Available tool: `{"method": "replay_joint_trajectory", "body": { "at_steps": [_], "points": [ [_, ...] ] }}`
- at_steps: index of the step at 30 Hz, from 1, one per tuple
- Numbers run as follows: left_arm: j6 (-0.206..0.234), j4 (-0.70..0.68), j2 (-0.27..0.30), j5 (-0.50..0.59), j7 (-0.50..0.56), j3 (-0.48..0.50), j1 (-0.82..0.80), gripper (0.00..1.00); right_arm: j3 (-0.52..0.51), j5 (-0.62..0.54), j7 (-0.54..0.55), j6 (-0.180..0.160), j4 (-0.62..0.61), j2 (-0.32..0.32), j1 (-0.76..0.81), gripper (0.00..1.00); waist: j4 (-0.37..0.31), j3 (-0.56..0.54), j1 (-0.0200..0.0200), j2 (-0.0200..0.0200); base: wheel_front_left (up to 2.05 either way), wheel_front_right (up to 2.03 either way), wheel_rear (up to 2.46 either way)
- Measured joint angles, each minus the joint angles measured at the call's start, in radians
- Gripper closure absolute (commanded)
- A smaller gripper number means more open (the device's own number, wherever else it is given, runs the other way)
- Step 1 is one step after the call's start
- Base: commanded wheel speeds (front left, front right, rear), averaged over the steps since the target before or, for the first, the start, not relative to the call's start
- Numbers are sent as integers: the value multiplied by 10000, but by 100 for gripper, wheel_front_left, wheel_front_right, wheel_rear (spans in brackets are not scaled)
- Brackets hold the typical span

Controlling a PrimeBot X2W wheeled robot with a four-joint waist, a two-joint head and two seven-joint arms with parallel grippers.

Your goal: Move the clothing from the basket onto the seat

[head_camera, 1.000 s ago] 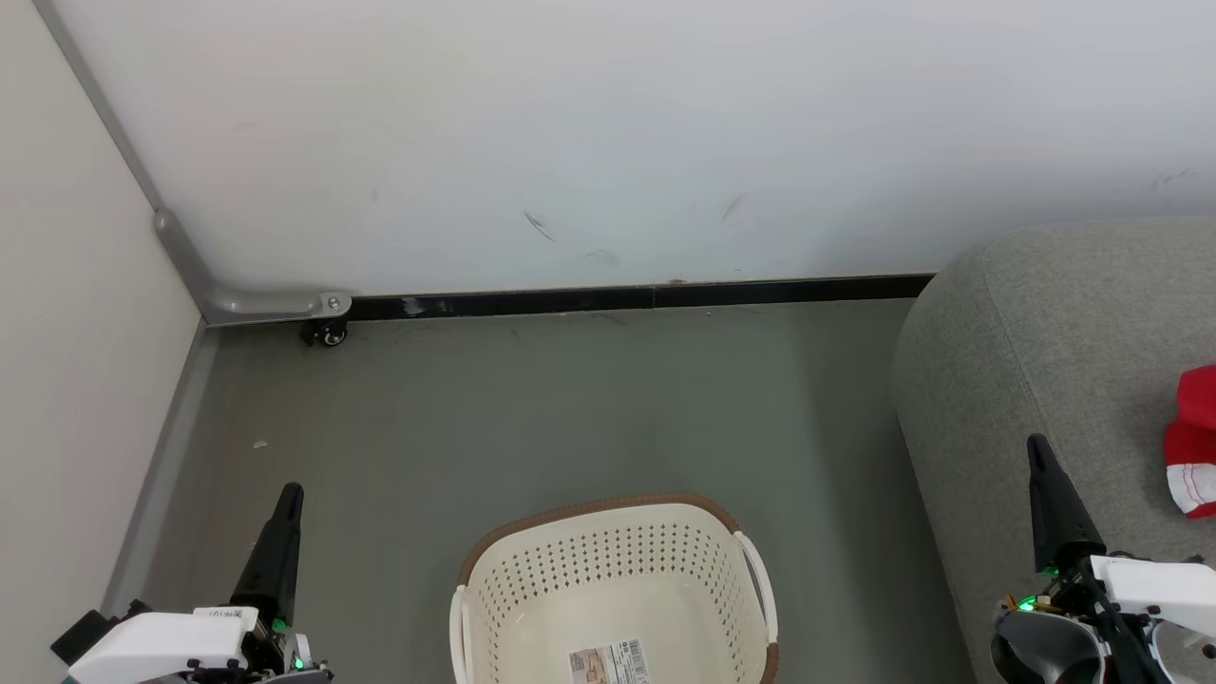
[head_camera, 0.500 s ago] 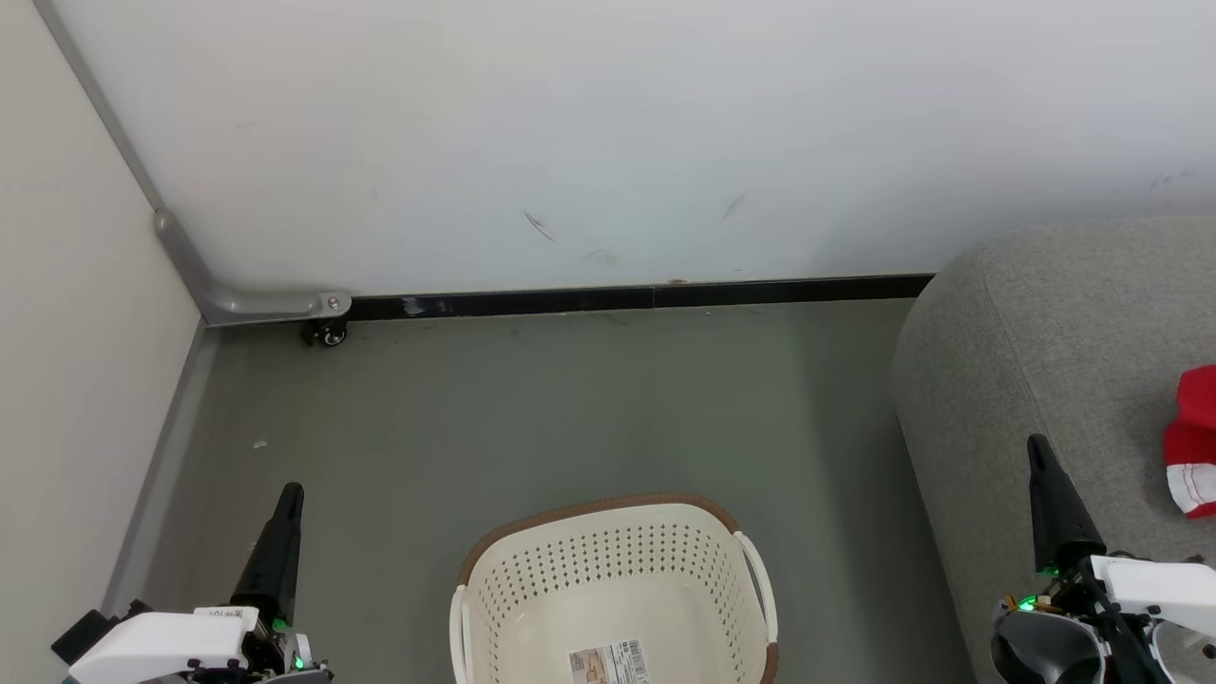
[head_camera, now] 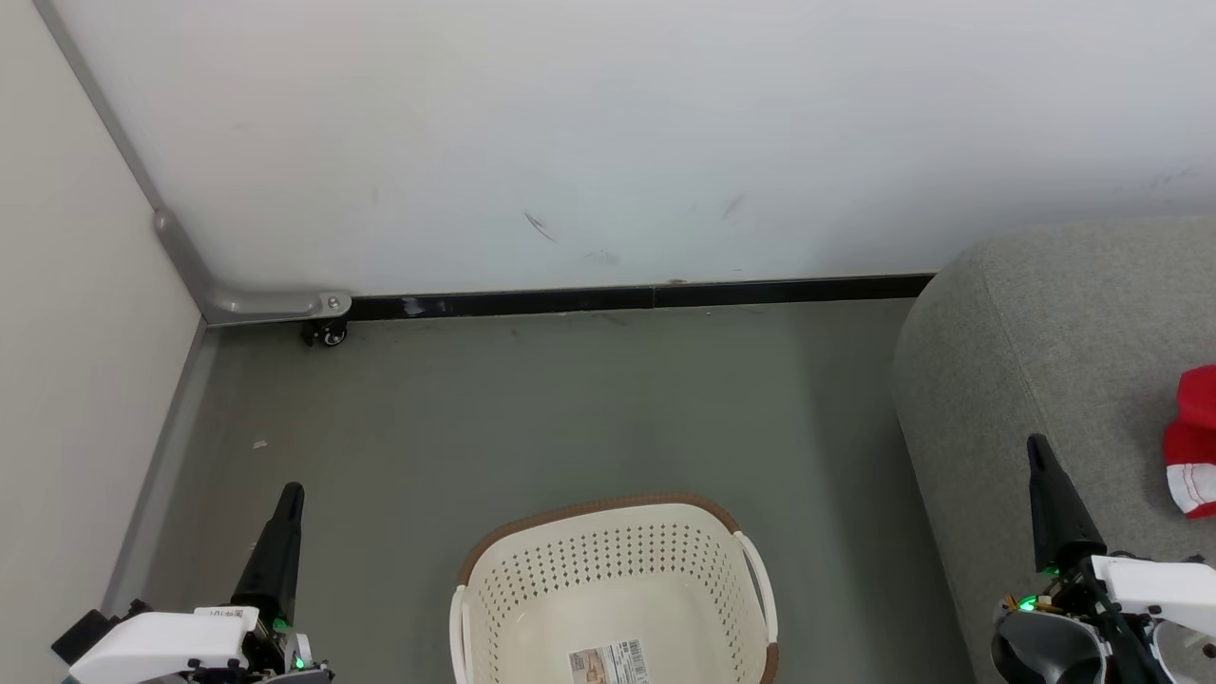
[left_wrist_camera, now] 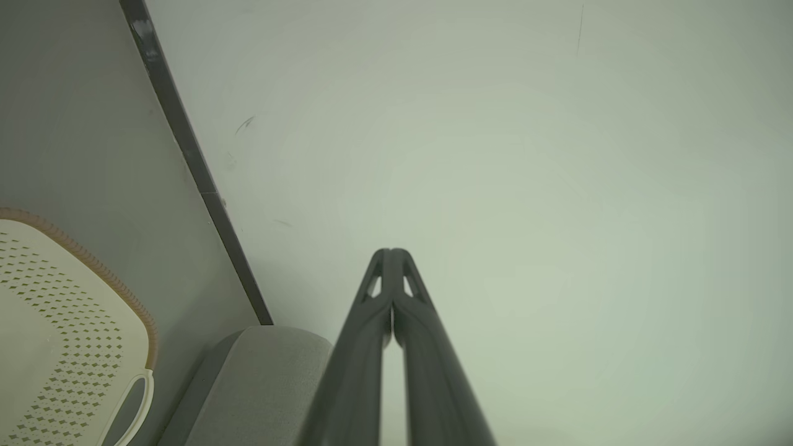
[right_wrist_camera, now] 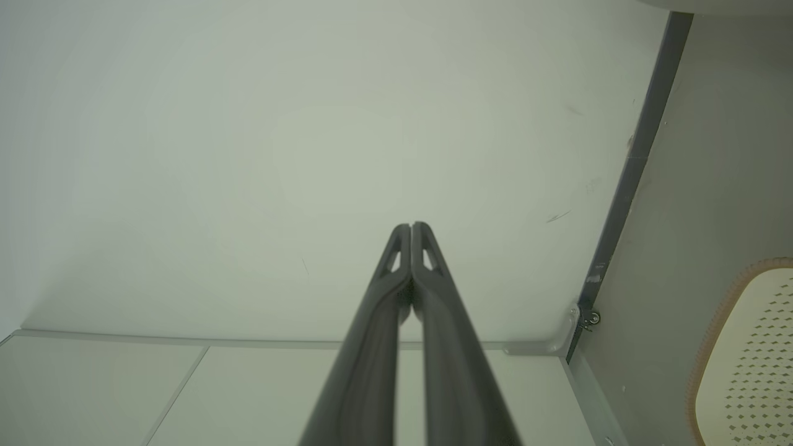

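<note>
The cream perforated basket, brown-rimmed, stood upright, mouth upward. The light grey seat stood to its right, apart. Red clothing with white trim lay bunched on the seat.

At the lower left of the head view you see the left gripper: long, dark, tapering fingers on a white housing dotted with small black screws, with a printed label and a green light. At the lower right, the right gripper looks alike, with black cables and a grey rounded shell. In both wrist views, each finger has a triangular cut-out near its tip.
</note>
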Motion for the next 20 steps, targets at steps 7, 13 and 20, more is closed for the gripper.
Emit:
{"method": "replay_joint_trajectory", "body": {
  "at_steps": [7, 13, 20],
  "points": [
    [0, -2, 0, -12, 0, 0, 0, 100, -10, 0, 0, 0, 2, 4, 0, 100, 0, 0, 0, 0, 0, 0, 0],
    [0, -4, 0, -13, 0, -2, 1, 100, -15, -2, 2, 0, 4, 8, 0, 100, 0, 0, -1, 0, 0, 0, 0],
    [0, -8, 0, -13, 0, -4, 1, 100, -23, -4, 2, 0, 4, 13, -1, 100, 0, 0, 0, 0, 0, 0, 0]
  ]
}}
